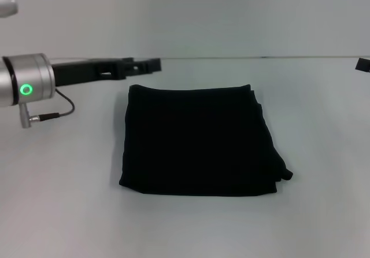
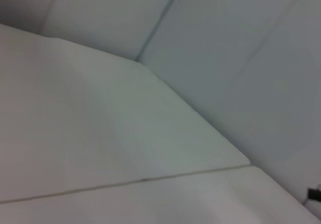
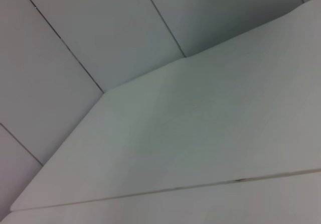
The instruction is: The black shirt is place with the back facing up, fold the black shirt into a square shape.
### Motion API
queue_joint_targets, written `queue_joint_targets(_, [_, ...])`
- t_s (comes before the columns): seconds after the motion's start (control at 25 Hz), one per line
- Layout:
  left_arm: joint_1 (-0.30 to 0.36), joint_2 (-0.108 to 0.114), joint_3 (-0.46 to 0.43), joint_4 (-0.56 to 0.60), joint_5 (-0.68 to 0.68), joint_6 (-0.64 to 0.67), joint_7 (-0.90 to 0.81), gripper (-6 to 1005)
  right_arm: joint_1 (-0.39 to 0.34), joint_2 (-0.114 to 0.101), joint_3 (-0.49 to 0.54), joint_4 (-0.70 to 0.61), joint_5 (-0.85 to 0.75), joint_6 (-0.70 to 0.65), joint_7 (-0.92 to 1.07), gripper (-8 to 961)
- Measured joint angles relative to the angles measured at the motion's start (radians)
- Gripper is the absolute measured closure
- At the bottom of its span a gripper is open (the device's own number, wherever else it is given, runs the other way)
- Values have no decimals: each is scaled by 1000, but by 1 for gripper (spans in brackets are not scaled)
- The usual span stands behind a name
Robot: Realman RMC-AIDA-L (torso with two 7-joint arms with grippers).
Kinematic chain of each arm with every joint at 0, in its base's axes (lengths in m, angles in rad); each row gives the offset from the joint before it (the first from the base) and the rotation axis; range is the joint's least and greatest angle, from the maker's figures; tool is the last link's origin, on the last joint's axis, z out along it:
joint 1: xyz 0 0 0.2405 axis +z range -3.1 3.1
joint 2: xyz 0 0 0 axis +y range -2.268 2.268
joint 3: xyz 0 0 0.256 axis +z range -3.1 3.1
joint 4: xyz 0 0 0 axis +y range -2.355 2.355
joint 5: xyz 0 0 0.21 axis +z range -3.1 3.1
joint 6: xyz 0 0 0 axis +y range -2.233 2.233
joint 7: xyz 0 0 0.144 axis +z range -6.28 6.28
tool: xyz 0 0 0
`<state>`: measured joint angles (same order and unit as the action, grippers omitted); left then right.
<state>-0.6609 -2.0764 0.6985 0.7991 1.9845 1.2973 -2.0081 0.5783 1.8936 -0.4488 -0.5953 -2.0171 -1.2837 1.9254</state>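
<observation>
Head view gives you the black shirt (image 1: pixel 199 139) lying flat in the middle of the white table (image 1: pixel 63 200), folded into a roughly square block; its left and far edges run fairly straight, while the right edge is looser, with a small flap of fabric sticking out at the near right corner; you can see layered edges stacked along that right side. Your left gripper (image 1: pixel 155 65) reaches in from the left, held over the far part of the table, just beyond the shirt's far left corner and apart from it; you cannot tell whether it is parted or closed, since it shows side-on as one dark bar. A small dark piece at the far right edge may be your right gripper (image 1: pixel 363 65); its state cannot be told either. Both wrist views show you only bare table surface and wall panels.
</observation>
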Motion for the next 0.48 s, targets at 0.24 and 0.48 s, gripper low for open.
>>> queue_joint_targets(0.24, [-25,-3,18,-52,6,87,218,47,38,7,-24,16,-7,2,-5,230])
queue_joint_targets(0.48, [-24,-17,133,-69,12,110,337,51,124,10,-109,81,-10,44,17,239])
